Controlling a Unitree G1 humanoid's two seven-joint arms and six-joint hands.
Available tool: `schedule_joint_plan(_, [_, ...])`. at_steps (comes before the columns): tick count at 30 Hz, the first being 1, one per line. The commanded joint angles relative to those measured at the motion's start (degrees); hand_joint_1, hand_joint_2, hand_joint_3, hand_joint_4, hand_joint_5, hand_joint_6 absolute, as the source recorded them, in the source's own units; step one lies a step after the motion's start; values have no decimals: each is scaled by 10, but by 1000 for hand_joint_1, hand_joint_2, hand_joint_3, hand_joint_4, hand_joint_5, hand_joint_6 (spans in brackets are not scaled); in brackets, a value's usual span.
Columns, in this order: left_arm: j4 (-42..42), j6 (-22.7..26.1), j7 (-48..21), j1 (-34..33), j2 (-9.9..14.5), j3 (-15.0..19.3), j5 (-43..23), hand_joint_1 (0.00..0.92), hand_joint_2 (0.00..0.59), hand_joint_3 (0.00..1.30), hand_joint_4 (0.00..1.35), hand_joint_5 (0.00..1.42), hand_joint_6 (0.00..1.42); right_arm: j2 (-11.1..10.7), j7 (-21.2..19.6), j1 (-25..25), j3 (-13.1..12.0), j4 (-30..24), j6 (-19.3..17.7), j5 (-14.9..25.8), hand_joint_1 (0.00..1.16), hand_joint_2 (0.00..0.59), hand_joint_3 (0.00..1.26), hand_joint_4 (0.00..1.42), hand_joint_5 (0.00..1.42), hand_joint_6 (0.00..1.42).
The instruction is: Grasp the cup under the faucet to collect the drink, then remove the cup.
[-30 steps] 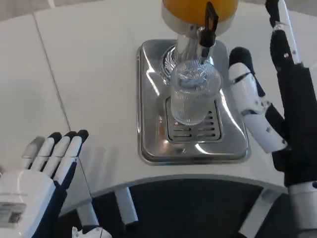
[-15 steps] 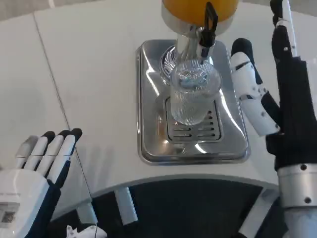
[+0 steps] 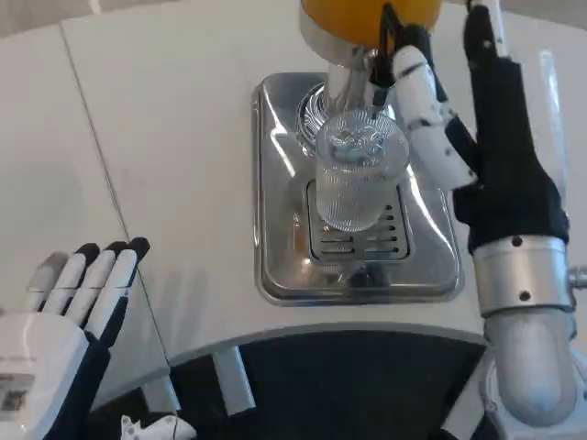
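Head view: clear ribbed cup (image 3: pixel 359 179) stands upright on drip tray (image 3: pixel 275 183), right below black faucet lever (image 3: pixel 390 27) of orange dispenser (image 3: pixel 353 11). Right hand (image 3: pixel 459 128) just beside cup, fingers apart, grasping nothing. Left hand (image 3: pixel 69 302) released, fingers straight, near table (image 3: pixel 165 137) front edge.

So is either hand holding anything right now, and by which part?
Nothing is held. The right hand is raised beside the cup, fingers near the faucet lever; the left hand is open above the table, holding nothing.
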Motion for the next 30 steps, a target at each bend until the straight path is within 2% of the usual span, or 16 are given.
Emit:
schedule_joint_plan(1, [10,1,-6,2,-5,-1,-2,0,49,0,0,0,0,6,12,-16,13,-3,2,5,199,526,0,0,0,0])
schedule_joint_plan(7, [12,3,-7,-3,-6,-2,-3,0,49,0,0,0,0,13,22,-8,32,-13,2,8,198,526,0,0,0,0])
schedule_joint_plan(14, [10,3,-8,0,-7,-1,-3,0,49,0,0,0,0,9,23,-10,29,13,-3,14,198,526,0,0,0,0])
schedule_joint_plan(19, [9,3,-6,3,-8,-1,-2,0,52,0,0,0,0,16,20,-10,33,20,0,13,198,526,0,0,0,0])
schedule_joint_plan(23, [2,5,-7,6,-11,1,-2,0,53,0,0,0,0,10,21,-16,27,52,-9,24,198,526,0,0,0,0])
schedule_joint_plan(30, [-2,6,-7,10,-14,1,-1,0,54,0,0,0,0,8,52,-39,29,26,28,18,194,518,0,0,0,0])
